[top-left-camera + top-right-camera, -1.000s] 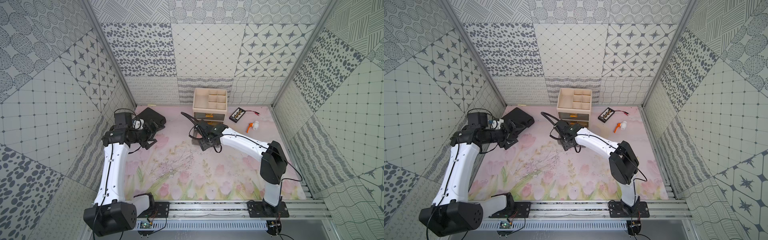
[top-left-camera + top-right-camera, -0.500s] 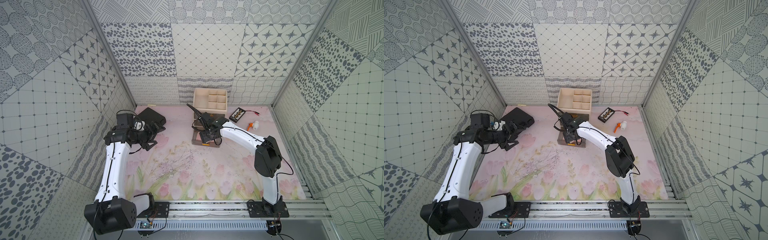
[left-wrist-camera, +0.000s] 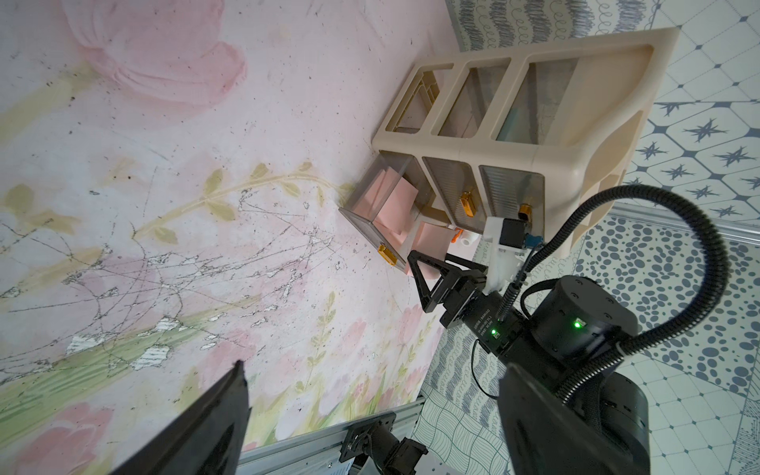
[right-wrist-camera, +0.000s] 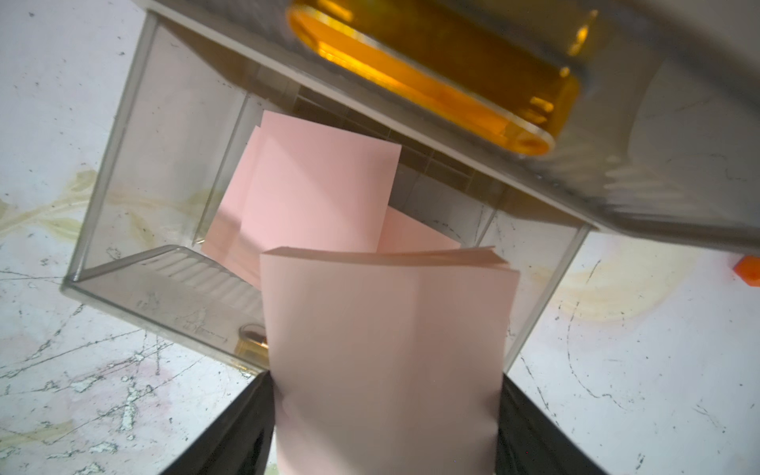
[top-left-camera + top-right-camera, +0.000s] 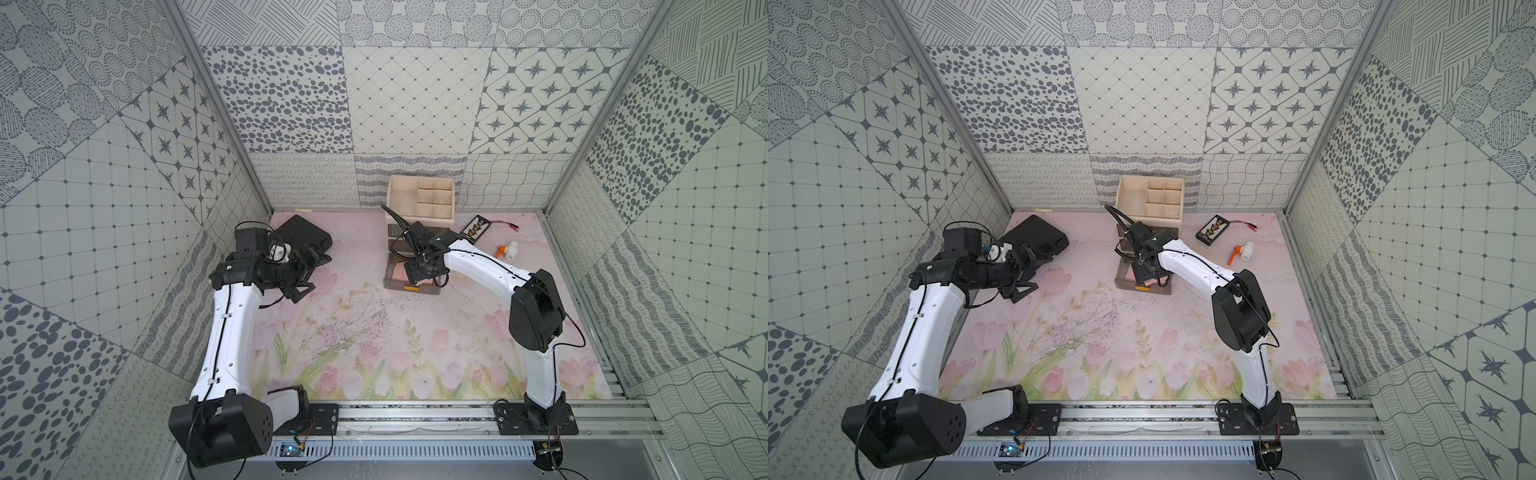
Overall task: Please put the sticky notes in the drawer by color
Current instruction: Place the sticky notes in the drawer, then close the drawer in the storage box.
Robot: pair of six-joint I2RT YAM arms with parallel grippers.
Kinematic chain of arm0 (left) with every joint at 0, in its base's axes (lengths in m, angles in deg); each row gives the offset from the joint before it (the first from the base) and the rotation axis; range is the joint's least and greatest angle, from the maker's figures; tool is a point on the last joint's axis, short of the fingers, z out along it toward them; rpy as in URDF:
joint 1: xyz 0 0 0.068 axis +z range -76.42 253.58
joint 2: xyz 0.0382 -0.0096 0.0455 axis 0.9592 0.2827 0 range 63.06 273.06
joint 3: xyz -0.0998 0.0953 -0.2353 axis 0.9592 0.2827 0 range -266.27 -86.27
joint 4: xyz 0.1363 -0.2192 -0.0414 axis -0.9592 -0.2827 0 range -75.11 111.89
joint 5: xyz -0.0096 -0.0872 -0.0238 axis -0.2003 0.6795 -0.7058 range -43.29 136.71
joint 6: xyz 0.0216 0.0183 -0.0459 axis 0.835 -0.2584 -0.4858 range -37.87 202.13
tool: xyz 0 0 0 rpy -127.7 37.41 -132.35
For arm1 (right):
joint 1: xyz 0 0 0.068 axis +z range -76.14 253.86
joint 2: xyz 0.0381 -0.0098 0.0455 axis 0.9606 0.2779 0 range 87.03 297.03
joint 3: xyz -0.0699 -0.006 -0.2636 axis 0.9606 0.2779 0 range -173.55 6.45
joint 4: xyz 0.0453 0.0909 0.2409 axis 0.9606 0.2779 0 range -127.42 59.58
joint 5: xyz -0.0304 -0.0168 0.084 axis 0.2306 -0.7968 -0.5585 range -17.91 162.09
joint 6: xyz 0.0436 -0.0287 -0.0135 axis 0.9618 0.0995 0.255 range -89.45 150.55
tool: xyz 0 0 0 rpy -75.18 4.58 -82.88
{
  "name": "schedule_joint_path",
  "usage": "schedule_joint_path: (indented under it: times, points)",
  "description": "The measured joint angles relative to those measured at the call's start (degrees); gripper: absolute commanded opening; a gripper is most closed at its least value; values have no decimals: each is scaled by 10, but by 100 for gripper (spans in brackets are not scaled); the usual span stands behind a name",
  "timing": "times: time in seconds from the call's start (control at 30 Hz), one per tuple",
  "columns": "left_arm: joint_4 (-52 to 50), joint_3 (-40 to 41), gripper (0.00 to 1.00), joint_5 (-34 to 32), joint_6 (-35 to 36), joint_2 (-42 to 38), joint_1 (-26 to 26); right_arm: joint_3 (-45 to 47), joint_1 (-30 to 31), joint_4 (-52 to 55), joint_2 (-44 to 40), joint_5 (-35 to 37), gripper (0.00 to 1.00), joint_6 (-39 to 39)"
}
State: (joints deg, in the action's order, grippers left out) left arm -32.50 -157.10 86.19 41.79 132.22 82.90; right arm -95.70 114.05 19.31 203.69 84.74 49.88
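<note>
Right arm (image 5: 486,266) has drawn in toward the chest (image 5: 419,203), whose bottom drawer (image 5: 390,282) stands pulled out over the worktop (image 5: 415,353). Left claw (image 5: 308,275) gapes empty near the black case (image 5: 303,232). Right claw (image 4: 384,380) pinches a pink pad (image 4: 382,329) edgewise at the drawer's front wall; two pink pads (image 4: 316,185) lie inside. I fear a release here catches that wall and spills the pad outside.

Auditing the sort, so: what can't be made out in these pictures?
Pad count in the open smoky grey bottom drawer: right wrist view, the salmon pink sticky pad held by the right end effector covers it.
Contents of the two closed smoky grey drawers: left wrist view, ribbed fronts obscure them.
</note>
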Motion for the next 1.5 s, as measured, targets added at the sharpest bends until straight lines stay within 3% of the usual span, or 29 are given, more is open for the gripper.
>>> schedule_joint_path:
  times: [0.13, 0.3, 0.37, 0.5, 0.6, 0.7, 0.83, 0.93, 1.0, 1.07, 1.17, 1.5]
  points:
    - [0, 0, 97, 0, 0, 0, 0, -3, -1, 2, 5, -2, 94, 7]
    - [0, 0, 97, 0, 0, 0, 0, -3, -1, 4, 5, 6, 94, 6]
    - [0, 0, 96, 0, 0, 0, -1, -3, -1, 5, 3, 11, 88, 7]
    - [0, 0, 93, -1, 3, 0, -7, 19, -1, -10, -17, 21, 61, 6]
    - [0, 0, 91, -9, 7, 2, -26, 52, -1, -27, -62, 30, 60, 4]
    - [1, 2, 78, -19, 15, 14, -65, 66, 0, -38, -125, 42, 63, -1]
    - [15, 15, 33, -42, 16, 36, -124, 29, 0, -47, -195, 84, 64, -18]
    - [33, 26, 16, -61, 13, 56, -157, -34, -7, -51, -202, 124, 88, -33]
    - [47, 36, 10, -75, 11, 71, -179, -62, -19, -54, -195, 137, 98, -35]
    - [63, 45, 3, -89, 8, 86, -200, -80, -35, -56, -179, 146, 99, -38]
    - [96, 64, 0, -109, 2, 114, -235, -104, -60, -57, -137, 154, 100, -38]
    - [258, 137, 0, -164, -33, 172, -309, -244, -152, -17, -2, 106, 82, -26]
